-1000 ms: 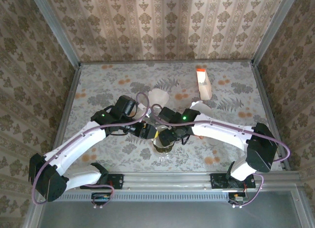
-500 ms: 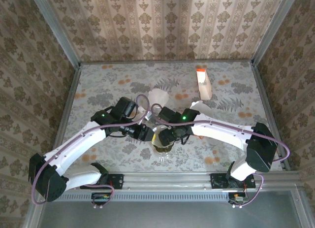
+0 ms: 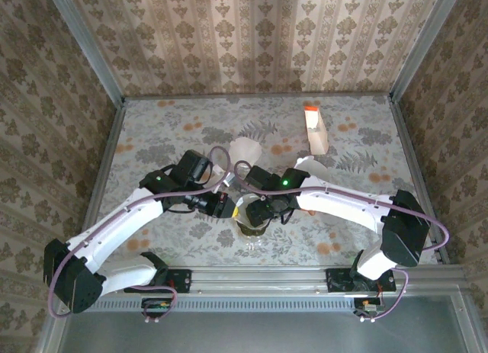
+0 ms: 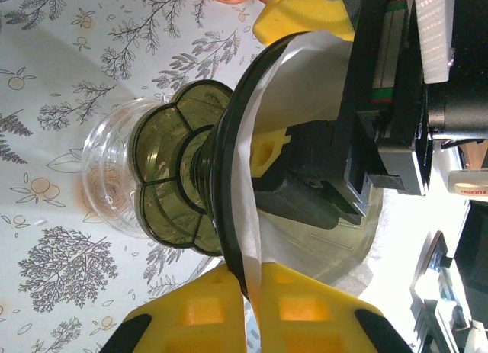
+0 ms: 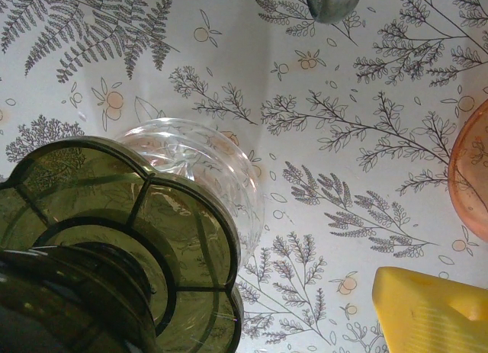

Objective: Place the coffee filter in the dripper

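Pinching the filter's point(image 4: 305, 71) edge, the left pincer point(image 4: 248, 292) is clenched where the paper meets the dripper's point(image 4: 171, 178) rim, probably to pin that side so the paper cannot slide or spring back out. Ahead of its fingertips the filter lies inside the cone, against the wall. The dripper sits on a glass jug point(image 4: 107, 178) on the table point(image 4: 46, 78). Opposite the left pincer, across the rim, the right pincer point(image 3: 255, 212) is released, its fingers spread wide. One finger point(image 4: 267, 151) reaches down inside the paper, likely to press it into the cone. The filter looks nearly seated. What remains, I judge, is letting go without dragging the paper up.
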{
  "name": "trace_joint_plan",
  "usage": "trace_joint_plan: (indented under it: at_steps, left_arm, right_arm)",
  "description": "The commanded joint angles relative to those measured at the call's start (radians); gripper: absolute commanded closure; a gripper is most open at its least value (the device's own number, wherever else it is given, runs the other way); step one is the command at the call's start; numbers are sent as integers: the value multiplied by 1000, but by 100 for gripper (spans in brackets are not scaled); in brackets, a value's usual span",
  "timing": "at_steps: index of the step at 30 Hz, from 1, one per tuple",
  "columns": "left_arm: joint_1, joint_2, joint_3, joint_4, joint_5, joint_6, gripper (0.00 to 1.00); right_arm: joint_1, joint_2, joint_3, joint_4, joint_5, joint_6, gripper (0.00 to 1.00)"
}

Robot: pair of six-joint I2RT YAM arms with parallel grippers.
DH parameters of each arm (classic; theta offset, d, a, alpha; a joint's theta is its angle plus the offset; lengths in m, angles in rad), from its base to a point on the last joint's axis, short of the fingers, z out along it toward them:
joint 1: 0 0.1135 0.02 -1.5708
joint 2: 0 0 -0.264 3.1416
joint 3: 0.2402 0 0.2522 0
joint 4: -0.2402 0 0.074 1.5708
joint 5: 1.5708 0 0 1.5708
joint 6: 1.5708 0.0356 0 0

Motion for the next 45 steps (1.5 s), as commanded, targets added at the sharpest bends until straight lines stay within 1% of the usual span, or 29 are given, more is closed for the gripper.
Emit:
trace_joint_plan:
  at_steps: [1,2,5,6,11,18,24,32,38,39,45]
  left_arm:
    - [-11,-14,23,-6,1,22,89]
    - [-11,-14,21,-4,0,21,87]
    - [-11,-15,21,-3,-6,18,77]
    - [-10,-15,20,-2,-5,16,75]
    - [-11,-14,21,2,-6,14,75]
    - [-10,-11,20,9,-5,14,75]
    - [-11,-12,20,12,-7,10,75]
    - [-11,-12,19,22,-15,4,71]
    - [-11,-28,23,31,-20,-3,61]
    - [-11,-31,25,30,-53,-4,60]
    - [-10,-42,28,22,-67,-8,52]
  right_arm:
    - [-1,18,-4,-19,16,19,15]
    - [-1,17,-5,-15,14,19,15]
    - [-1,-8,-12,21,7,13,13]
    - [-1,-18,-16,33,4,13,13]
    - [-1,-87,-23,83,11,5,11]
    - [-1,-162,-24,67,47,8,10]
    - [-1,-247,-42,47,99,28,10]
    - [-1,-371,-89,93,161,36,10]
    - [-1,-397,-92,89,182,33,10]
    - [-1,-401,-95,91,183,35,11]
    - [-1,-421,-100,102,194,37,10]
